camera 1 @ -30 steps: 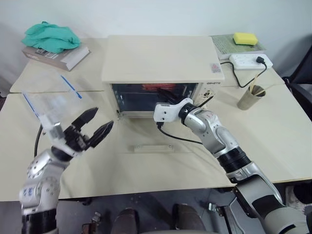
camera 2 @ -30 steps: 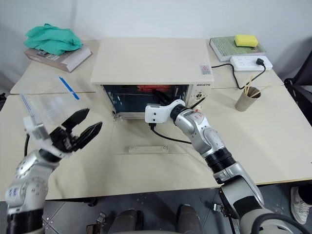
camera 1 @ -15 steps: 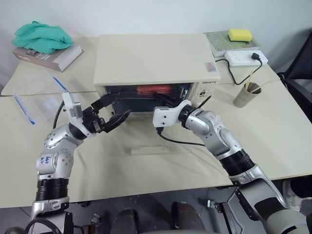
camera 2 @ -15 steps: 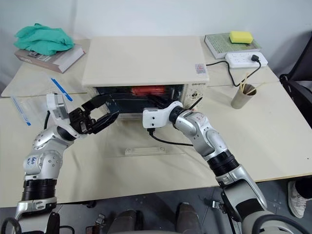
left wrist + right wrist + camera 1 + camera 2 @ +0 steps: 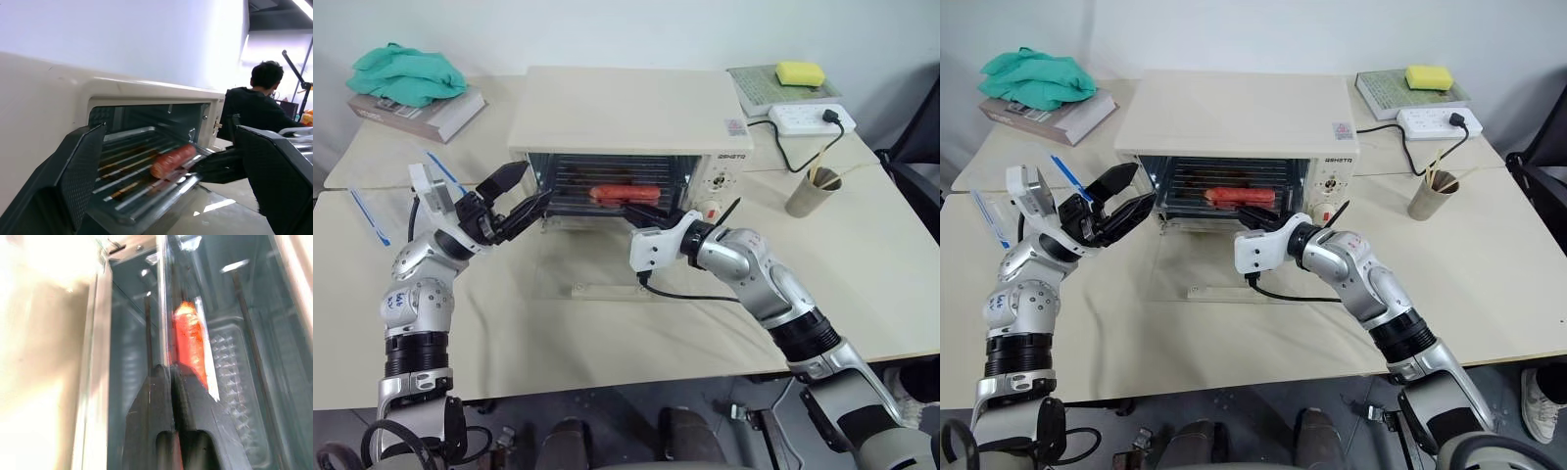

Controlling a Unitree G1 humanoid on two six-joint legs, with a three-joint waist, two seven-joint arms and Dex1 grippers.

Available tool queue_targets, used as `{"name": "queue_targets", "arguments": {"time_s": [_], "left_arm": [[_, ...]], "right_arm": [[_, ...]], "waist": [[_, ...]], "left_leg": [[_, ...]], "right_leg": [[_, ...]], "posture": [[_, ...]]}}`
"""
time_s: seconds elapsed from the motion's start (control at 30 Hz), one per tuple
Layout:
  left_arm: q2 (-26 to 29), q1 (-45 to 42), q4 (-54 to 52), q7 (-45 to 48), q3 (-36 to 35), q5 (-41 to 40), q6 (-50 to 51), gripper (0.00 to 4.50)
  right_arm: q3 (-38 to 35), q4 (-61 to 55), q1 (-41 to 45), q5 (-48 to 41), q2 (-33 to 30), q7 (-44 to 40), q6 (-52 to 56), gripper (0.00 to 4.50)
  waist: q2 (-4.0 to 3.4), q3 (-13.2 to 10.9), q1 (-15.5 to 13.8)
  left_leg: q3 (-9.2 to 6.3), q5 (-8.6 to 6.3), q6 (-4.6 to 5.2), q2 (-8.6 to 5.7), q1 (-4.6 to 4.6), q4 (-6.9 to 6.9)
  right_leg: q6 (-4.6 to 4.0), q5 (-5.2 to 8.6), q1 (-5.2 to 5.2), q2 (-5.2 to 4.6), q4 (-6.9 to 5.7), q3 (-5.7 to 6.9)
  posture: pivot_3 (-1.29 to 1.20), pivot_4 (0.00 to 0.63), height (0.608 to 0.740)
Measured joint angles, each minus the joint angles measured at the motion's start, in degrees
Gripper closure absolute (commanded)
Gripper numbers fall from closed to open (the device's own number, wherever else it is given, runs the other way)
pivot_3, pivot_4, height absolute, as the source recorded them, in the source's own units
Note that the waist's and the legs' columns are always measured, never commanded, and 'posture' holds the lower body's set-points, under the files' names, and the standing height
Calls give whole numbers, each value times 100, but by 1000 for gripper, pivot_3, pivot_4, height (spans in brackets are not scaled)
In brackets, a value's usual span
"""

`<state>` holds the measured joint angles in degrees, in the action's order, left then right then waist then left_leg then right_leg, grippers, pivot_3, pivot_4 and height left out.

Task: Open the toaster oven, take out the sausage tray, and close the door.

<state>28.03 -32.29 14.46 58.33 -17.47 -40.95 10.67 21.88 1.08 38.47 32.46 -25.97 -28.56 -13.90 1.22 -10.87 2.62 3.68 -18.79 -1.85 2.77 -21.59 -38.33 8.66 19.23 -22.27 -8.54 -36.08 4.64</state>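
Gleaming ribbed sausage tray (image 5: 146,183) (brown-stained) bears one reddish sausage (image 5: 172,160).

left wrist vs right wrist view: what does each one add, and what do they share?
Left wrist view alone: the open left gripper with its fingers spread on either side of the toaster oven mouth, the oven's cream outer shell, and a person sitting beyond it.

Right wrist view alone: the right gripper shut on the front rim of the sausage tray, seen close up.

Both: the reddish sausage lying on the ribbed tray inside the shiny oven cavity.
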Motion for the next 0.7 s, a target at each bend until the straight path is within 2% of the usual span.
{"name": "queue_targets", "arguments": {"time_s": [0.47, 0.7], "left_arm": [[6, -88, 214, 37, -54, 68, 206, 0], [24, 379, -95, -161, -236, 28, 598, 0]], "right_arm": [[-345, -1488, -1403, -265, -657, -414, 27, 4497], [-494, -1968, -1826, -467, -753, -505, -12, 4497]], "waist": [[2, 0, -216], [2, -1, -233]], "left_leg": [[1, -2, 3, 0, -3, -20], [2, -2, 3, 0, -3, -22]], "right_leg": [[0, 0, 6, 0, 4, -1], [0, 0, 6, 0, 4, -2]], "posture": [[0, 150, 740], [0, 150, 740]]}}
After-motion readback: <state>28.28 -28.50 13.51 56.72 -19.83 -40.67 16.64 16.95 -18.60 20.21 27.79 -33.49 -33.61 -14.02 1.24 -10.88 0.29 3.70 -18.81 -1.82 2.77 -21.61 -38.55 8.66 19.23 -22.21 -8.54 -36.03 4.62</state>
